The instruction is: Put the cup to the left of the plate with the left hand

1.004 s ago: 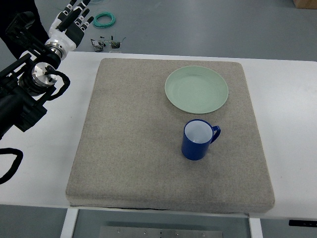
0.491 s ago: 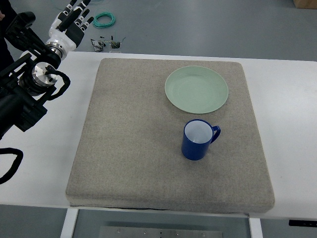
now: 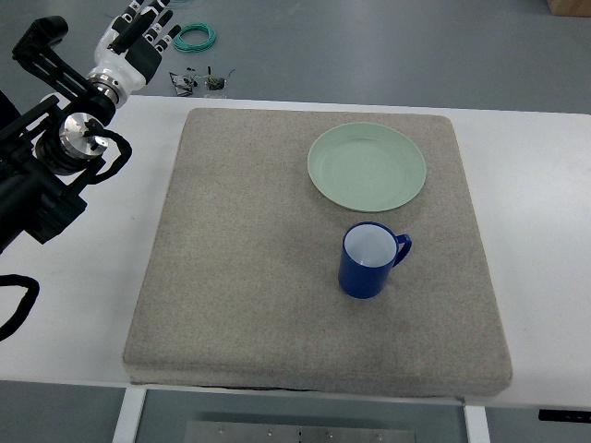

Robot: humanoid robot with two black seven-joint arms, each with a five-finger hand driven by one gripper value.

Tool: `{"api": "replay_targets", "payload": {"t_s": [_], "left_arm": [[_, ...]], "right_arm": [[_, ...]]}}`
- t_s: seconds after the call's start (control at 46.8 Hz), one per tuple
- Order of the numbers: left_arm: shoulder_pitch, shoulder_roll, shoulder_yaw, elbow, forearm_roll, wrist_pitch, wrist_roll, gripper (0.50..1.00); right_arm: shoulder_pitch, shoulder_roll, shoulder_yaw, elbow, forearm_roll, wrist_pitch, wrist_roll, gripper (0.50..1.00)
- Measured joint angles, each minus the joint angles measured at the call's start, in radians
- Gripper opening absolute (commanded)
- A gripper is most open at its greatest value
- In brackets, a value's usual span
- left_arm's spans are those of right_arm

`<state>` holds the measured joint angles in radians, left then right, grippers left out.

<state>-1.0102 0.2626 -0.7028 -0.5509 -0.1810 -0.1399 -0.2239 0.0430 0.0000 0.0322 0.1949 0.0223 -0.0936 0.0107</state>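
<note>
Grey floor shows beyond a white table, and on the table lies a big grey felt mat. On the mat, toward the far right, sits a pale green plate. Just on the near side of it, close but not touching, stands a blue cup, upright, empty, white inside, with its handle pointing to the right and a little away.

At the far left corner, beyond the table edge, the left hand hangs with its fingers stretched out and holding nothing, well apart from the cup. No right arm is visible.

I judge the cup to be ceramic or enamel: stiff, rather light because it is empty, with a smooth glazed wall that may slip, and it could chip if it falls. The handle faces away from the left arm, so the better hold seems to be around the body, fingers wrapping the wall from the left side. The free place on the mat left of the plate is wide.
</note>
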Motion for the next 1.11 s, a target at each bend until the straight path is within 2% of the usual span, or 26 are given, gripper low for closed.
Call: {"api": "replay_targets", "payload": {"t_s": [0.214, 0.491, 0.683, 0.854, 1.11], "left_arm": [[0.001, 0.029, 0.072, -0.091, 0.000, -0.003, 0.003, 0.994], [-0.001, 0.095, 0.210, -0.285, 0.012, -0.045, 0.003, 0.994], [0.001, 0.142, 0.250, -0.414, 0.159, -0.074, 0.003, 0.994], [0.010, 0.170, 0.284, -0.509, 0.317, -0.122, 0.003, 0.994], [0.012, 0.221, 0.407, -0.600, 0.336, -0.219, 0.001, 0.994]], "right_arm": [[0.000, 0.000, 0.000, 0.000, 0.000, 0.000, 0.000, 0.934], [0.000, 0.000, 0.000, 0.000, 0.000, 0.000, 0.000, 0.934], [0.000, 0.000, 0.000, 0.000, 0.000, 0.000, 0.000, 0.934], [0.000, 0.000, 0.000, 0.000, 0.000, 0.000, 0.000, 0.934], [0.000, 0.000, 0.000, 0.000, 0.000, 0.000, 0.000, 0.934]]}}
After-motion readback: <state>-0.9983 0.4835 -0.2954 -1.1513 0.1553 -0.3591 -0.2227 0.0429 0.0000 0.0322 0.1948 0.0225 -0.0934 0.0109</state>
